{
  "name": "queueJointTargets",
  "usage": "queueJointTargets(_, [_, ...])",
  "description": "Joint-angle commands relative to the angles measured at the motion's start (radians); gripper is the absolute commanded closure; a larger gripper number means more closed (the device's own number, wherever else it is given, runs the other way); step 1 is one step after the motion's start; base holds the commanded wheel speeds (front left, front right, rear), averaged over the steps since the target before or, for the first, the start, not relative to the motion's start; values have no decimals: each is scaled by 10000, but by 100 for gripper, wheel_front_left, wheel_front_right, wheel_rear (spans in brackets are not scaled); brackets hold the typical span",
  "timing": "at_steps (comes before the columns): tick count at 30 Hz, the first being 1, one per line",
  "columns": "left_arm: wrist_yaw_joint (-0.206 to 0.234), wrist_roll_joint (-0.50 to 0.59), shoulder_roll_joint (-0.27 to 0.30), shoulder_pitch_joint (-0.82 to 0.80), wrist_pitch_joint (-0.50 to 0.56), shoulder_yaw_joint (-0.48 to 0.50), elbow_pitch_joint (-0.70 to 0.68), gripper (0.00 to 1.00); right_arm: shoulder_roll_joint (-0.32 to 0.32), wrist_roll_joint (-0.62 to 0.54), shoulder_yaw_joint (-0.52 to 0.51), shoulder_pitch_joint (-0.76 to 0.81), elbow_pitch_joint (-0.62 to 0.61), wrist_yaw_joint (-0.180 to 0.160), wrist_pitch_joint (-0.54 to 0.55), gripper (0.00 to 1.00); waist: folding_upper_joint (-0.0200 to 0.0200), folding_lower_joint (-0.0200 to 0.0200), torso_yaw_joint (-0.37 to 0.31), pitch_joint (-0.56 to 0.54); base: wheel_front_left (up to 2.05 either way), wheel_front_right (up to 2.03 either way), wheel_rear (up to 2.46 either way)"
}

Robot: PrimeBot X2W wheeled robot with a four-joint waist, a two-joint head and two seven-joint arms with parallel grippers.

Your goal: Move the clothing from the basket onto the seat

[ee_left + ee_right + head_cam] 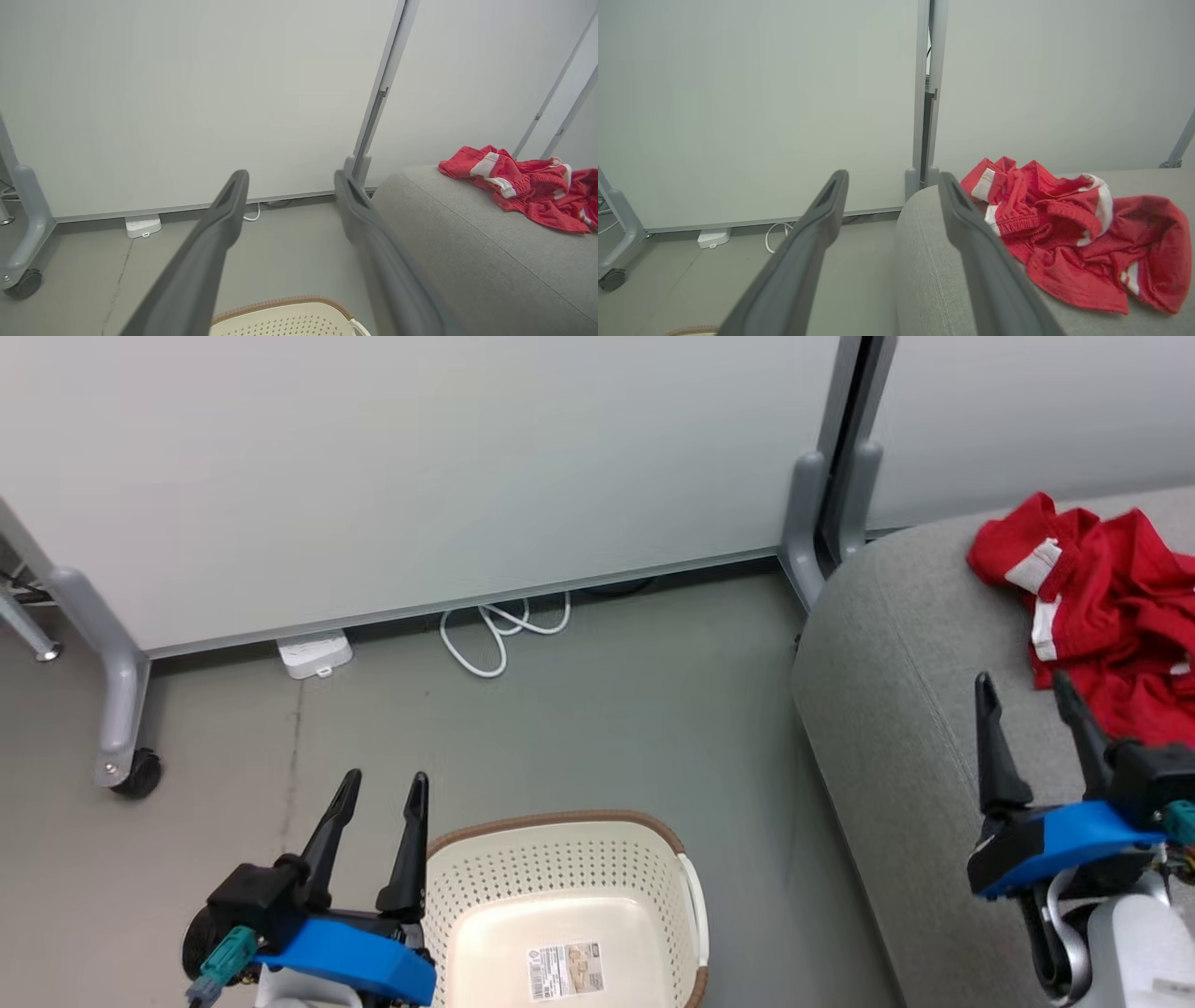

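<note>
With left gripper (386, 777) and right gripper (1022, 679) released, we risk the right fingers (994, 747) snagging the red garments (1111, 616) off the sofa (896, 709)

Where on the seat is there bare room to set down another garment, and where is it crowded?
The seat is bare along its rounded left end, between the floor-side edge and the red clothing. Its right part is crowded by that heap, with the open right claw just in front. The basket holds only a label.
</note>
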Motion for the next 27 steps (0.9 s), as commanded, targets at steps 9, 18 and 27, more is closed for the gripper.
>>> queueJointTargets(9, [-26, -35, 12, 517, -27, 589, 225, 0, 312, 243, 299, 1593, -1132, 1, 537, 0, 0, 3, 610, -507, 0, 0, 0])
queueJointTargets(18, [-26, 20, 52, 612, -27, 723, 515, 0, 332, 585, 683, 2090, -1222, 1, 625, 0, 0, 3, 734, -583, 0, 0, 0])
queueJointTargets(27, [-26, 69, 22, 535, -27, 782, 659, 0, 334, 582, 801, 2153, -1182, 1, 656, 0, 0, 3, 706, -565, 0, 0, 0])
